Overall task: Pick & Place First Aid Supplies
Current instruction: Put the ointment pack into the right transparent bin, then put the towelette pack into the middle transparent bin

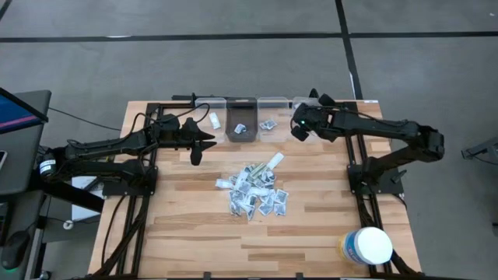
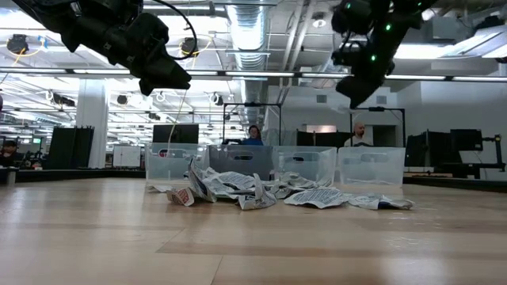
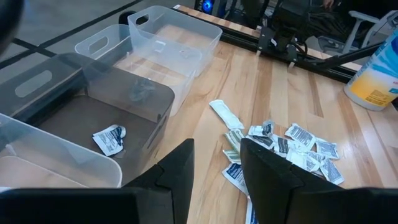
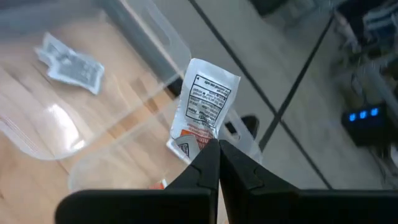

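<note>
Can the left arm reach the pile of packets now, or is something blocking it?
Probably yes. The left pincer hangs open and empty above bare table beside the pile of packets, with nothing between them.

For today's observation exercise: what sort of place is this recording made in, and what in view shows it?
Probably an open-plan robotics lab or workshop: exposed ceiling ducts, rows of desks with monitors, people seated behind, and a wooden work table with two mounted arms.

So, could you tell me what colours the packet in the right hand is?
White packet with black and red print; right wrist view.
</note>
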